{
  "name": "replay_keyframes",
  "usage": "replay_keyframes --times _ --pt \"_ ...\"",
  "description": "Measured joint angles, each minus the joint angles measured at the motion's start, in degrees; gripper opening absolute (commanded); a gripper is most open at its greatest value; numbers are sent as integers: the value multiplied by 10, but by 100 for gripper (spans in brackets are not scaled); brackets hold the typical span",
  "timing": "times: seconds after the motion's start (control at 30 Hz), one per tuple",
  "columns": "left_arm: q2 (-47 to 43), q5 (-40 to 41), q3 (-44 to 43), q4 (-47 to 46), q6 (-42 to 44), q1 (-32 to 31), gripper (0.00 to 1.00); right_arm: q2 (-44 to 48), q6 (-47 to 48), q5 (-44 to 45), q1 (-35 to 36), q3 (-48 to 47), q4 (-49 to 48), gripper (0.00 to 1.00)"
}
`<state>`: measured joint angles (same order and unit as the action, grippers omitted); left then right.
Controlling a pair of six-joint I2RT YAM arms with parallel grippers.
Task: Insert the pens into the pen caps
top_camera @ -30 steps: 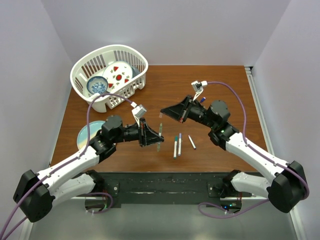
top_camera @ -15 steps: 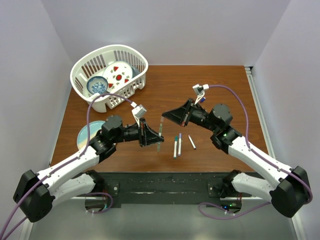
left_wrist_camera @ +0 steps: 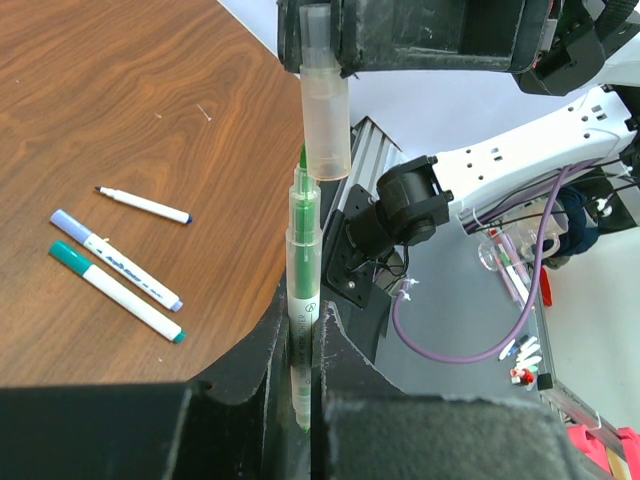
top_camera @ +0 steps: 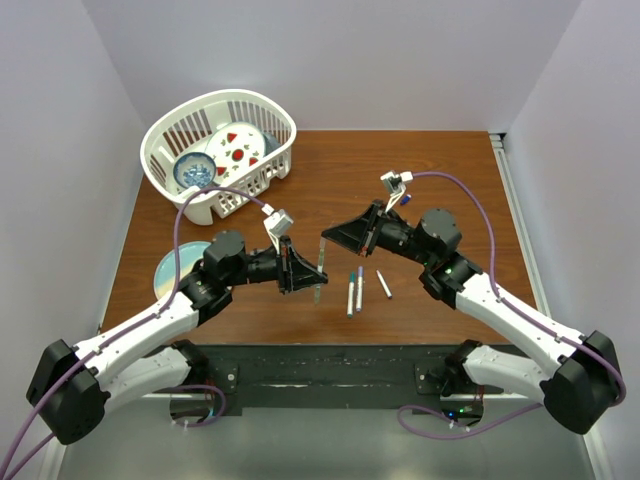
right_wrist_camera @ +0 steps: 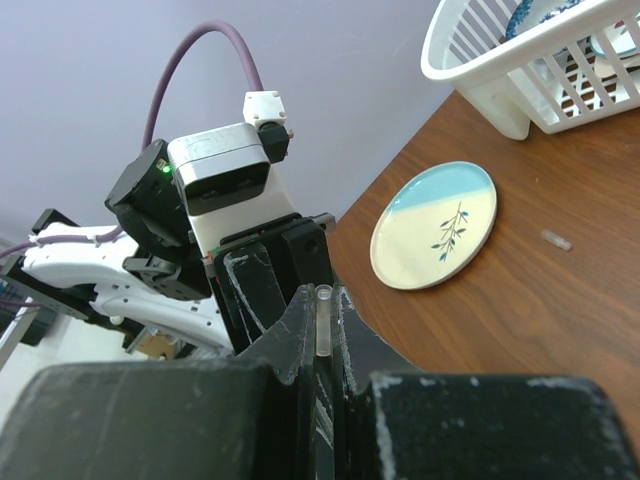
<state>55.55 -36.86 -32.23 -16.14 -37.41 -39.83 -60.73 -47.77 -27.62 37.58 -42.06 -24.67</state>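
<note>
My left gripper [left_wrist_camera: 302, 312] is shut on a green-inked pen [left_wrist_camera: 302, 262], which stands upright above the table. My right gripper [right_wrist_camera: 325, 302] is shut on a clear pen cap [right_wrist_camera: 323, 322]. In the left wrist view that cap [left_wrist_camera: 325, 130] hangs open end down, with the pen's green tip right at its mouth and slightly to one side. From above, both grippers meet over the table's middle, left [top_camera: 312, 275] below right [top_camera: 328, 232]. Three more pens lie flat on the wood: a green-capped one [top_camera: 351, 292], a purple-capped one [top_camera: 359, 285] and a bare one [top_camera: 384, 284].
A white basket [top_camera: 275, 125] holding dishes stands at the back left. A blue and cream plate [top_camera: 172, 270] lies on the left by my left arm. A small clear cap [right_wrist_camera: 555, 239] lies on the wood near that plate.
My right gripper has eased down and slightly left with the cap, closer to the pen tip. The left arm has stayed still.
</note>
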Motion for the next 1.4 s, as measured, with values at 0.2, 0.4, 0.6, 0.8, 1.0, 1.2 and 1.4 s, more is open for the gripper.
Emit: replay_keyframes --times 0.2,0.4,0.6,0.8,1.0,1.2,1.4 --pt "0 0 0 3 0 0 0 1 7 8 7 1 2 0" --pt "0 -1 3 6 0 0 0 3 11 14 10 3 12 0" --pt "0 -2 3 0 0 0 0 -2 14 15 10 -19 35 0" --pt "-6 -2 3 -1 0 0 0 -10 18 17 10 -31 46 0" --pt "-9 -1 3 0 1 0 0 -10 27 26 11 -37 61 0" --pt "-10 -1 3 0 1 0 0 -10 34 30 11 -43 80 0" --pt "-10 -1 3 1 2 0 0 -10 39 31 11 -56 86 0"
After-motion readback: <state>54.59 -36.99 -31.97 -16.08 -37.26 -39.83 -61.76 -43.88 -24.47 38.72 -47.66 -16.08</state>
